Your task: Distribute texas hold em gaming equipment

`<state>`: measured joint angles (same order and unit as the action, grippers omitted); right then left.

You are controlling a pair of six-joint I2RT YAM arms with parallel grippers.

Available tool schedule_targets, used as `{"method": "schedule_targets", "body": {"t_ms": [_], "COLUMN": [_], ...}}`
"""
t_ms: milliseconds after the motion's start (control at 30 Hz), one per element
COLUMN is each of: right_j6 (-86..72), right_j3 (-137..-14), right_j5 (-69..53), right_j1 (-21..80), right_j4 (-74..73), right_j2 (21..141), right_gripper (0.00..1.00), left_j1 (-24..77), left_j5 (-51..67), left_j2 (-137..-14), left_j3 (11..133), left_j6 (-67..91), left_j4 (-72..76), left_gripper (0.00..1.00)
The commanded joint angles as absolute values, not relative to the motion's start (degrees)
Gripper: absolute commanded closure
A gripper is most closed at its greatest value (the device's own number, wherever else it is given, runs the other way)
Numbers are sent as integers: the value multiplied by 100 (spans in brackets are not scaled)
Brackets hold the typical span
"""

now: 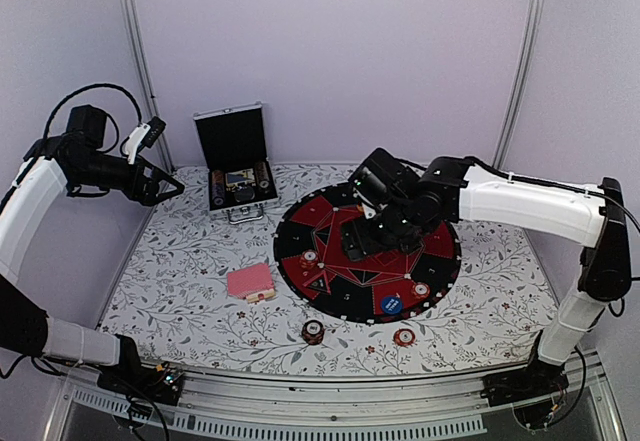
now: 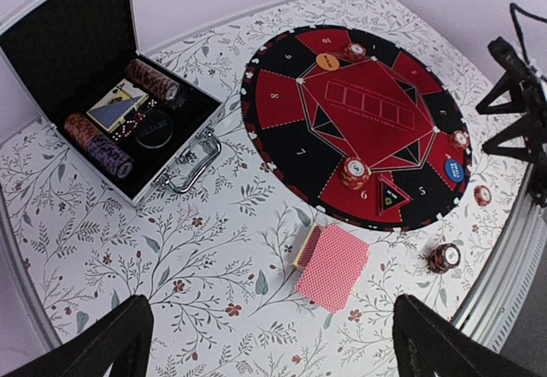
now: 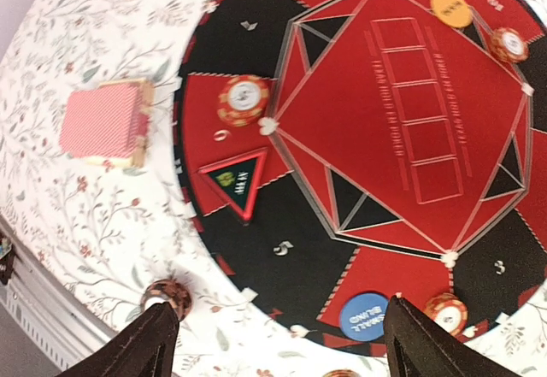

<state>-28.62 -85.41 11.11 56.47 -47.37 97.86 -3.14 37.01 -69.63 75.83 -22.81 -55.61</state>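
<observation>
A pink-red-backed deck of cards lies on the floral cloth left of the round mat; it also shows in the left wrist view and the right wrist view. Orange-red chip stacks sit on the mat. A dark red stack and an orange-red chip lie off the mat near the front. My left gripper is open and empty, held high at the far left. My right gripper is open and empty, hovering over the mat's front part.
The round black-and-red mat fills the middle right, with a blue disc and an orange disc on it. An open silver-edged case with chips stands at the back left. A metal rail runs along the front edge.
</observation>
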Motion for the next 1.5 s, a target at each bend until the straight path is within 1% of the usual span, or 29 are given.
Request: {"method": "schedule_targets", "body": {"t_ms": [0, 233, 533, 767, 967, 1133, 1267, 1467], "right_j6": [-2722, -2520, -2332, -2226, -2241, -2241, -2239, -2241], "right_j3": [-9062, -9665, -9725, -9938, -9991, -9993, -9993, -9993], "right_j5": [726, 306, -152, -311, -115, 195, 243, 196], "right_j1": [6178, 6654, 6852, 7027, 7083, 7132, 7146, 7168], "right_j4": [-5130, -5194, -5080, -5063, -5109, -5191, -5185, -5138], "right_j2": [10383, 11154, 11672, 12012, 12279, 12377, 12407, 12444], "right_gripper": [12, 9, 10, 14, 22, 24, 26, 30], "left_j1": [-345, -336, -338, -343, -338, -338, -341, -337], "left_j5": [3707, 3725, 3680, 3695, 3713, 3708, 3718, 3684], "left_j2": [-6891, -6910, -6864, -6864, -6864, -6847, -6847, -6847], "left_j3": [7599, 7566, 7585, 7615, 7679, 7699, 7708, 7717], "left_j6": [-2251, -2191, -2232, -2227, -2224, -2237, -2241, -2267], "left_j4": [-5548, -5526, -5570, -5576, -5623, -5651, -5651, -5665], "left_gripper": [0, 0, 0, 0, 0, 0, 0, 0]}}
